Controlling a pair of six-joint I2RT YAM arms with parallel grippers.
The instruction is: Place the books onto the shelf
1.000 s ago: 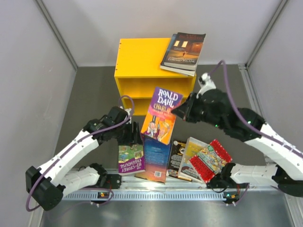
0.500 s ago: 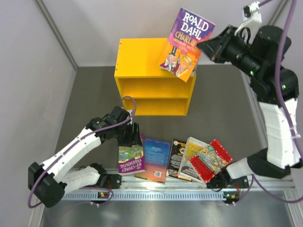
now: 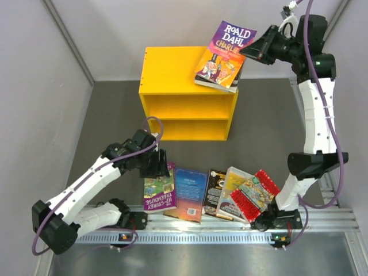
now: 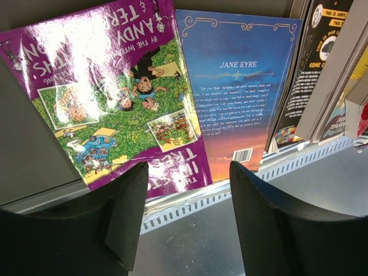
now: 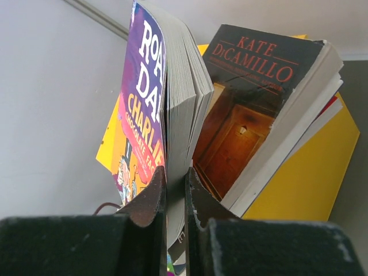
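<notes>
Holding the Roald Dahl book by its edge, the right gripper is raised high over the right end of the yellow shelf, its jaws pinched tight on the pages. In the right wrist view the book stands nearly on edge between the two fingers, its purple cover to the left, and just behind it lies a dark Kate DiCamillo book on the shelf top, resting on at least one more book with a red edge. So two books can be counted stacked there, and the held one hangs over them; whether it touches them cannot be told.

The shelf has two open compartments, one above the other, split by one board; no book shows in either.

On the table in front of the arm bases lies a row of books: a purple Treehouse book, a blue Jane Eyre, a black book, a pale yellow one and a red-edged one on the right, five that can be told apart, overlapping one another.

The left gripper hovers above the far end of the purple book, its jaws standing apart and holding nothing; in the left wrist view both fingers frame the purple and blue covers.
</notes>
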